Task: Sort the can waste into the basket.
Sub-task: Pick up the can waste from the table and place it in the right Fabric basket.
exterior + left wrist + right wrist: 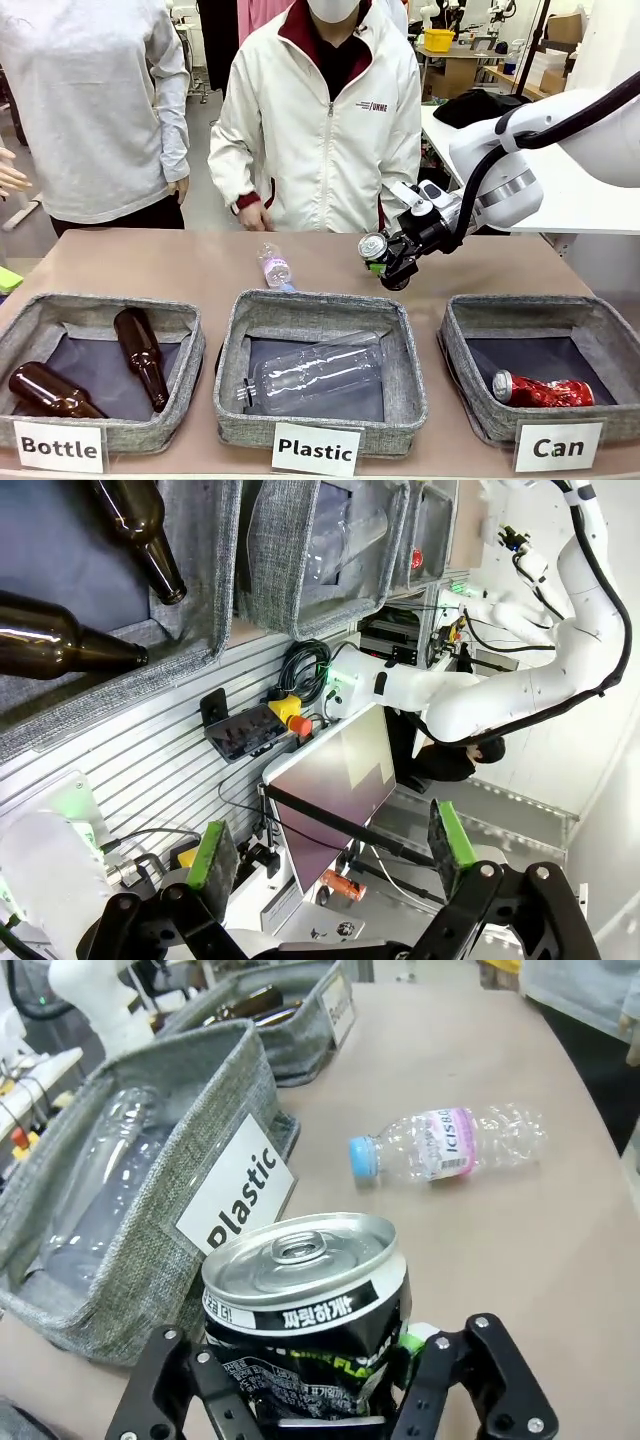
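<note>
Black can (374, 246) clamped in right gripper (392, 262), held above table (200, 262) behind the "Plastic" basket (405, 375), apart from the "Can" basket (462, 380). Long axis tilted, silver top aimed up and toward robot's left. Red can (540, 391) already in "Can" basket, lying on its side, top toward the left. Left gripper (330, 848) spread wide, holding nothing, off the table edge.

Black can (305, 1335) with silver top; red can (541, 391) with white lettering in the grey "Can" basket (470, 385), lower right. Brown bottles (140, 355) lower left. Tan worktop (200, 265).
</note>
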Robot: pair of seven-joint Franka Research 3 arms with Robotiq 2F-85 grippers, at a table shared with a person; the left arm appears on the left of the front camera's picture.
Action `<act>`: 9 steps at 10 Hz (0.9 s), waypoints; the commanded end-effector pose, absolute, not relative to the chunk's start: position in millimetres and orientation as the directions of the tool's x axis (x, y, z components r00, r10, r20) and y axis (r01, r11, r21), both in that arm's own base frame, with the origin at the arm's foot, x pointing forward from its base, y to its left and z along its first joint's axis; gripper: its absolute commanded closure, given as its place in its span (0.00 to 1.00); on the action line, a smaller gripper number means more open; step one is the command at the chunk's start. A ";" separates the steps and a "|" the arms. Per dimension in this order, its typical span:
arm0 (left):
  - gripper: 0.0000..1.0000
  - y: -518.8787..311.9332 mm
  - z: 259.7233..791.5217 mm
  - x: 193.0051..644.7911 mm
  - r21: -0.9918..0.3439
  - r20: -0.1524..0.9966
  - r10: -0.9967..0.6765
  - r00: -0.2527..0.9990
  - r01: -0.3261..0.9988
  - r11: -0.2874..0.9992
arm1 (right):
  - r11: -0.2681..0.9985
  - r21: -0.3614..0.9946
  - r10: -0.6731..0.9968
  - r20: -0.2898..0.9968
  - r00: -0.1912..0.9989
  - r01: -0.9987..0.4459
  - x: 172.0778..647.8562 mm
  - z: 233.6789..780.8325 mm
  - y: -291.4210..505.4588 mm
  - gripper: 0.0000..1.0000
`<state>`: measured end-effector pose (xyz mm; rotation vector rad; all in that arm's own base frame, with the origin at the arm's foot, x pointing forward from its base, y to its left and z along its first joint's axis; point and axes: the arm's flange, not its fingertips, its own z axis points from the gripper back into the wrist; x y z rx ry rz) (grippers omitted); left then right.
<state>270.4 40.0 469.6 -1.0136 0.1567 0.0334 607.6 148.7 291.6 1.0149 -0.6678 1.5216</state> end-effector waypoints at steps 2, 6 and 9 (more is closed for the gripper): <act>0.00 40.3 469.0 267.7 -0.844 -0.139 -0.060 0.988 -0.087 0.529 | -0.065 0.063 0.561 0.827 0.016 -0.996 578.9 359.1 94.2 1.00; 0.00 40.3 469.0 267.7 -0.844 -0.139 -0.060 0.988 -0.087 0.529 | 0.205 0.198 0.788 0.548 0.282 -0.958 499.3 434.7 36.2 1.00; 0.00 40.3 469.0 267.7 -0.844 -0.139 -0.060 0.988 -0.087 0.529 | 0.369 0.203 0.886 0.219 0.409 -0.907 423.2 445.2 20.8 1.00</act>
